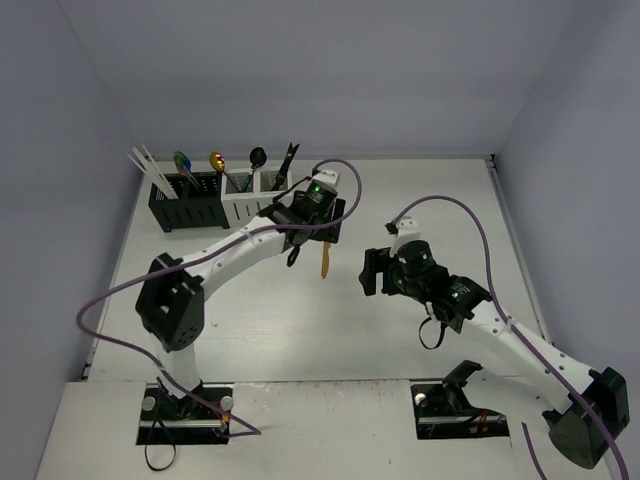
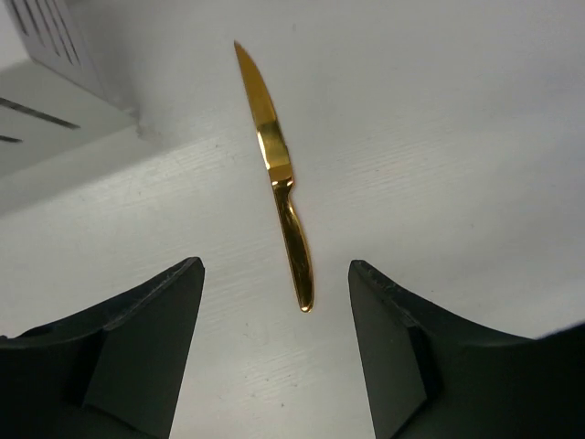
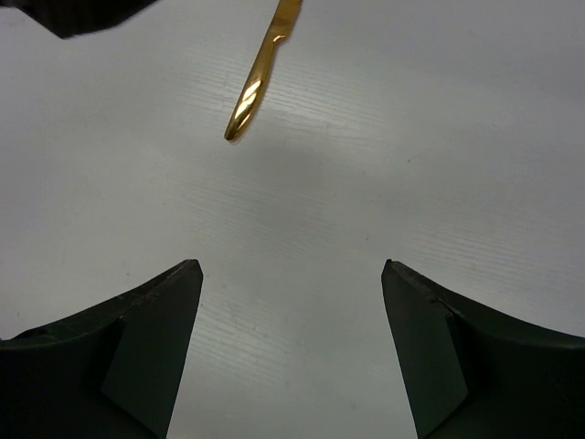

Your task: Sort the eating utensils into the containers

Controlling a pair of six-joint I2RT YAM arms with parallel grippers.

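A gold knife (image 2: 279, 174) lies flat on the white table, blade tip pointing towards the containers; it also shows in the top view (image 1: 326, 258). My left gripper (image 2: 274, 265) hovers over its handle end, open, with nothing between the fingers. My right gripper (image 3: 291, 265) is open and empty to the right of the knife, whose handle (image 3: 259, 80) lies ahead of it. The black container (image 1: 185, 208) holds pale chopsticks (image 1: 147, 166) and an iridescent blue spoon (image 1: 182, 160). The white container (image 1: 248, 203) holds a gold spoon and two black utensils (image 1: 259, 157).
Both containers stand side by side at the back left near the wall. A corner of the white container (image 2: 50, 64) shows in the left wrist view. Purple cables (image 1: 450, 205) loop over both arms. Grey walls enclose the table on three sides.
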